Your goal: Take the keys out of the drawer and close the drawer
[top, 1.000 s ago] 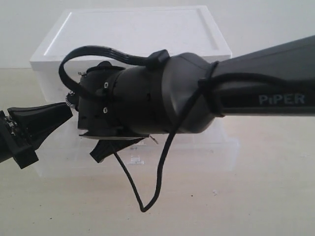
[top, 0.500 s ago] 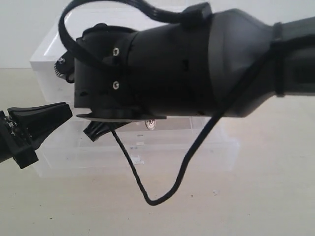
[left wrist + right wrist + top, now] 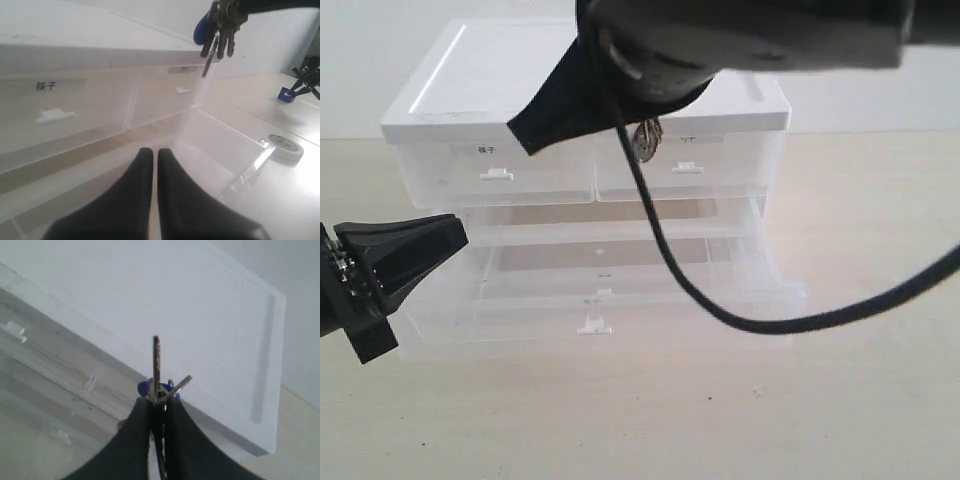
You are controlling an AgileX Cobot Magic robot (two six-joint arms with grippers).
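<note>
White plastic topped the cabinet (image 3: pixel 470 80) in the exterior view. Its lowest drawer (image 3: pixel 500 322) stood pulled out toward the near side, with nothing showing through its clear walls. The right arm (image 3: pixel 750 30) crossed the top of the view, and the keys (image 3: pixel 645 140) hung under its dark end in front of the upper tier, well clear of the drawer. The left claw (image 3: pixel 455 235) sat low at the left, near the drawer's left end but apart from it. A black cable (image 3: pixel 670 270) from the right arm looped down across the drawer front.

From the left wrist, the left claw's fingers (image 3: pixel 142 170) were pressed together on nothing and pointed over the open drawer. A tape roll (image 3: pixel 285 146) and a small blue object (image 3: pixel 286 93) lay on the table beyond the drawer's right end, well apart from the cabinet.

From the right wrist, the right claw (image 3: pixel 157 405) was clenched on the keys. The blades stuck out past its tips and the blue fob (image 3: pixel 145 387) showed just behind them.

The taking-out looked done. What remained was to set the keys down off the cabinet and to shut the drawer. The left claw seemed the handier one for that. It would need a level push toward the far side near the tab handle (image 3: pixel 590 326), so that the wide drawer did not skew. The hanging cable was the likeliest thing to get trapped in the way.
</note>
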